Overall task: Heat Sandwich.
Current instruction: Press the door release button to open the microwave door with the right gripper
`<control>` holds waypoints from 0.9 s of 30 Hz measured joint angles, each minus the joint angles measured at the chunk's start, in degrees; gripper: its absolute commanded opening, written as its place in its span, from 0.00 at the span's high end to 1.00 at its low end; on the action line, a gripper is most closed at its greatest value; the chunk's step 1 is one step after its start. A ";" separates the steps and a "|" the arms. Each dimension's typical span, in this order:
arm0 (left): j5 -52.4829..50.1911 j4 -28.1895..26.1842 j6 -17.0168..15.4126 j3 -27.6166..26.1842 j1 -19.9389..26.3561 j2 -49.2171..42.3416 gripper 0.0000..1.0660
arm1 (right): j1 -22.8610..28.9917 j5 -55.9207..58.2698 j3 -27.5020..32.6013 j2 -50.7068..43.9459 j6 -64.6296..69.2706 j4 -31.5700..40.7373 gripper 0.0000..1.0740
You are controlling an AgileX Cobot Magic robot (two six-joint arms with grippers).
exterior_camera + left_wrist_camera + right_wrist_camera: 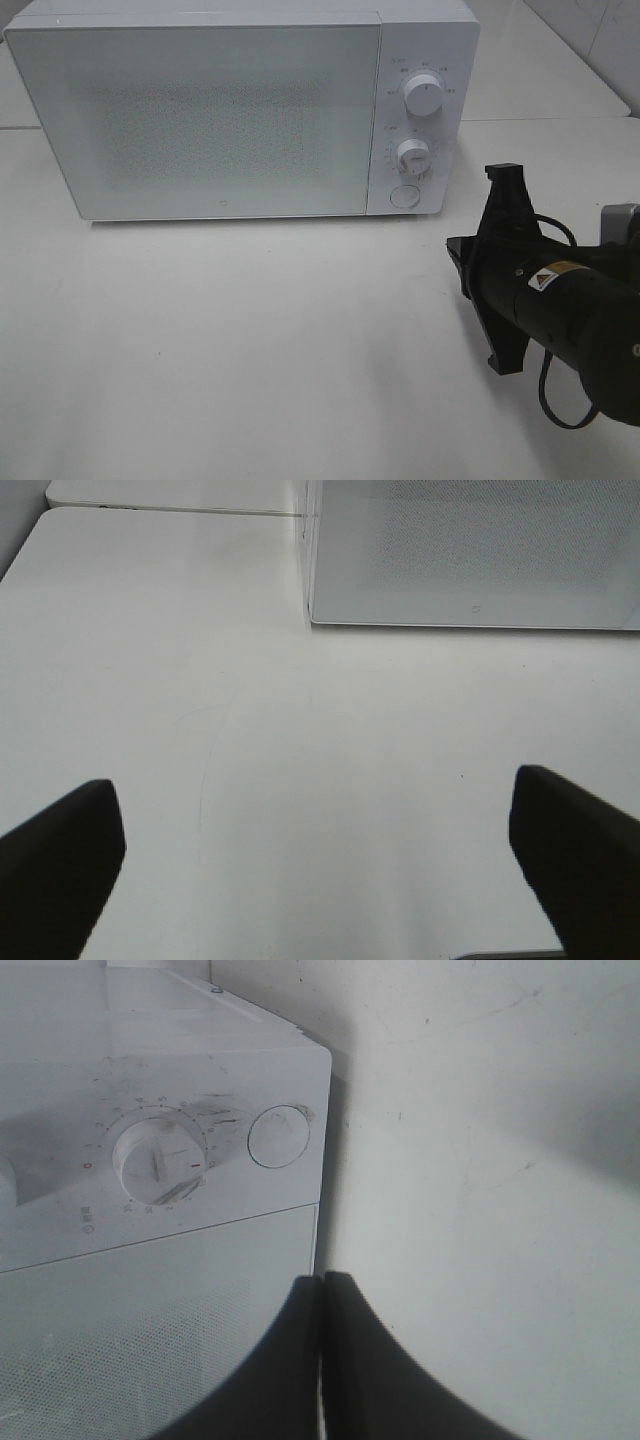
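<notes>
The sandwich showed in none of the views, and the microwave (200, 110) stood with its frosted door (195, 115) closed, so whether the sandwich sat inside could not be told. The right pincer (322, 1280) had its tips pressed together on nothing, aimed at the control strip beside the door. The round button (279, 1137) lay a little ahead of those tips, next to the lower dial (158, 1160). That button seemed to be what the coming move turned on, since shut tips make a good poker for releasing the door. The right arm was clearly the nearer. The left pincer (310, 780) hung spread wide over the bare table (300, 730), empty, with the microwave's far corner well ahead of it.
</notes>
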 measured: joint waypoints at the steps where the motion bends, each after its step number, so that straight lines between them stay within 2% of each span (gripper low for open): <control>1: 0.00 0.00 0.00 0.00 0.00 0.00 0.03 | 0.00 0.00 0.00 0.06 0.00 0.00 0.99; 13: 0.00 0.00 0.00 0.00 0.00 0.00 0.03 | -0.11 -0.74 -3.84 7.79 2.64 -3.90 0.99; 27: 0.00 0.00 0.00 0.00 0.00 0.00 0.03 | -9.28 -0.74 -13.52 14.84 5.73 -15.41 0.99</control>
